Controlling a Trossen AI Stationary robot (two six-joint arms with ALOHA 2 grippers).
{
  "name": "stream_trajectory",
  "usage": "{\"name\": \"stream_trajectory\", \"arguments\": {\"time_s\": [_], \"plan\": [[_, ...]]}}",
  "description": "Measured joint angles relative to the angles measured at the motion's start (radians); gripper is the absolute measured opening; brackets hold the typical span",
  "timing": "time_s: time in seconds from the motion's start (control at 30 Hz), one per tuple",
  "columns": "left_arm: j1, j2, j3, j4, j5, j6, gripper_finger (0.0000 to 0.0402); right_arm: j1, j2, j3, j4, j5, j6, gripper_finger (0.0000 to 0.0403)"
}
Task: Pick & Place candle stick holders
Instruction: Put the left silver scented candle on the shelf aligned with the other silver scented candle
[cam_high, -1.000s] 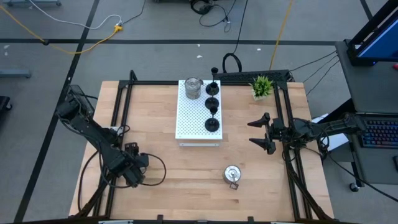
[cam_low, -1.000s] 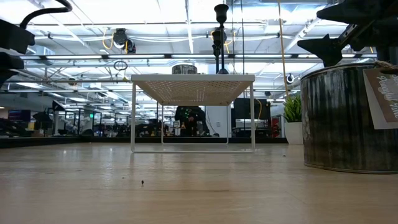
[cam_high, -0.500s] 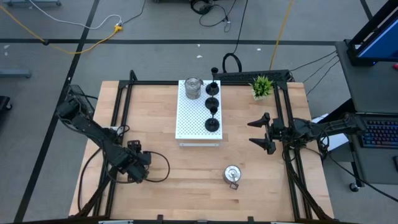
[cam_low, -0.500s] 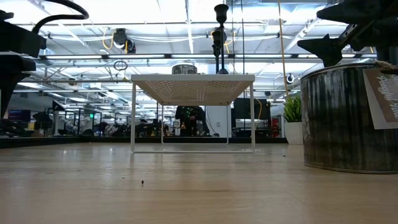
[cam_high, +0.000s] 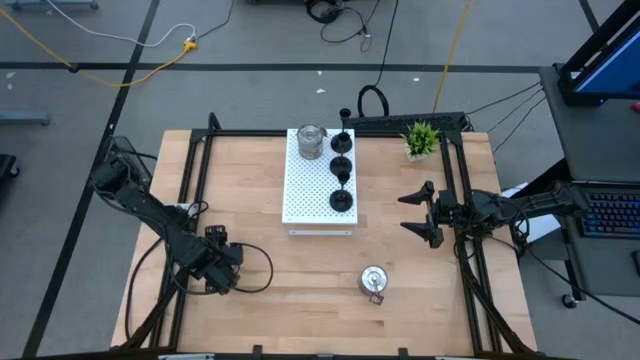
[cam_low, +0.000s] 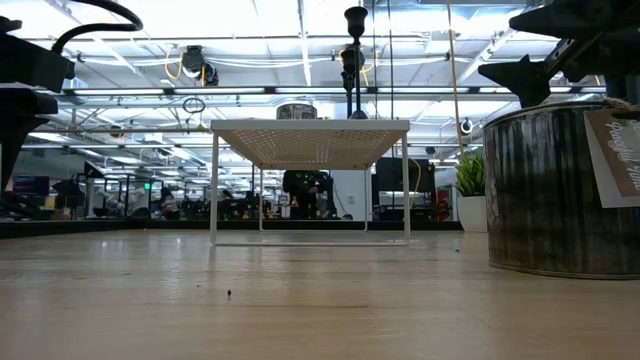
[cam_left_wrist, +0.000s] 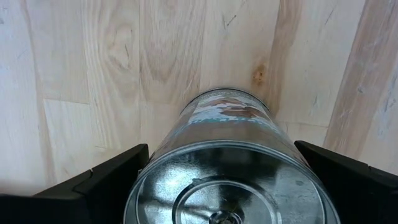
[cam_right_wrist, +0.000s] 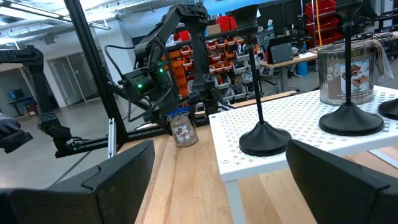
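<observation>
Tally: most holders on the board, one between the claw's open fingers, one loose

Seen standing on the white board: one silver holder at its far corner, and alongside it a row of black holders down the board's right edge. Counted three black ones clearly on the perforated top.

Off the board: a second silver holder alone on the bench, near the front edge, well apart from both arms. A third silver holder standing between the open dark fingers of the left claw, on the front-left of the bench; not gripped.

Right claw spread wide and empty, hovering beside the board's right side.

Judged more than half done if the board is the goal: four placed, one between the open fingers and to be carried across, one not yet touched.
</observation>
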Motion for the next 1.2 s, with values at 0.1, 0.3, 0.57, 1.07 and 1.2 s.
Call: {"name": "stream_trajectory", "arguments": {"time_s": [0.1, 0.3, 0.57, 1.07, 1.2], "plan": [[0.0, 0.0, 0.0, 0.0, 0.0, 0.0, 0.0399, 0.0, 0.0, 0.0, 0.0, 0.0, 0.0, 0.0359], [0.0, 0.0, 0.0, 0.0, 0.0, 0.0, 0.0399, 0.0, 0.0, 0.0, 0.0, 0.0, 0.0, 0.0359], [0.0, 0.0, 0.0, 0.0, 0.003, -0.007, 0.0399, 0.0, 0.0, 0.0, 0.0, 0.0, 0.0, 0.0358], [0.0, -0.001, 0.002, 0.0, 0.008, -0.001, 0.0372, 0.0, 0.0, 0.0, 0.0, 0.0, 0.003, 0.0358], [0.0, -0.003, 0.003, 0.001, 0.008, -0.004, 0.0365, 0.0, 0.0, 0.0, 0.0, 0.0, 0.003, 0.0358]]}}
